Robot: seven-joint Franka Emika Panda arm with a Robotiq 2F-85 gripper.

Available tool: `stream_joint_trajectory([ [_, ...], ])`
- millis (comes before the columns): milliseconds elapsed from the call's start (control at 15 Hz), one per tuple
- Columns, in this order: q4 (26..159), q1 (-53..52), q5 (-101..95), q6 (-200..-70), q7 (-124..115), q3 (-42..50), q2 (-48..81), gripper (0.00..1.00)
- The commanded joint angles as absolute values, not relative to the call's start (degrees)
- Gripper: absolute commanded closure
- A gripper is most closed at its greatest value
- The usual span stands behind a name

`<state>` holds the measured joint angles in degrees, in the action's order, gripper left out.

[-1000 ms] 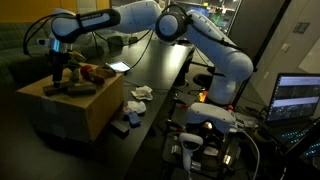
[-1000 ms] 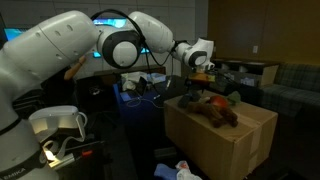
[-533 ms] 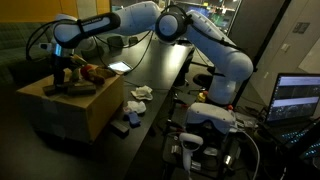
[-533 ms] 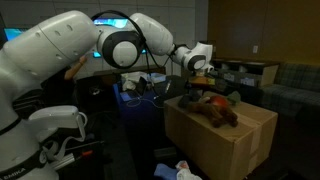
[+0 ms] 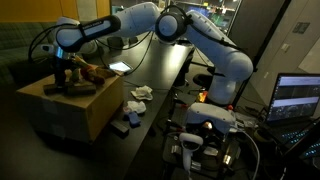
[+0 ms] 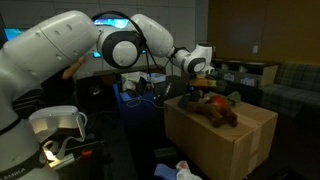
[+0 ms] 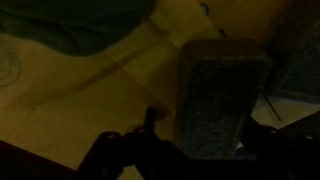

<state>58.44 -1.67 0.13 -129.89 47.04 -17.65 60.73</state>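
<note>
The gripper [image 5: 62,79] hovered over a dark toy [image 6: 215,113] lying lengthwise along a cardboard box [image 6: 225,142]; its jaws were mostly open, though whether they were moving could not be told. A black table [image 5: 165,60] flanked the box in a dim room.

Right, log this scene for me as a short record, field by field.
arm: stretched out over the black table toward the cardboard box
claw position: claw low over the box top, among the items there; contact cannot be told
claw state: mostly open; any movement unclear
on box: dark brown soft item, red-orange item, something green
on table: crumpled white paper
nearby: lit laptop screen
wrist view: dim, mostly cardboard
</note>
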Motion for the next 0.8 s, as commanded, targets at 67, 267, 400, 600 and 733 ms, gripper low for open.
stream_joint_trajectory([
  [67, 61.19, -2.47, 0.04, -133.49, 47.98, -15.34, 58.73, 0.59],
  [267, 61.81, -2.44, 0.17, -132.57, 47.54, -15.01, 57.26, 0.69],
  [400, 61.75, -2.55, 0.12, -130.81, 47.12, -14.75, 56.13, 0.69],
  [600, 61.88, -2.57, 0.42, -126.91, 46.45, -14.65, 53.36, 0.69],
  [733, 61.98, -2.71, 0.64, -124.41, 45.68, -14.52, 51.06, 0.69],
])
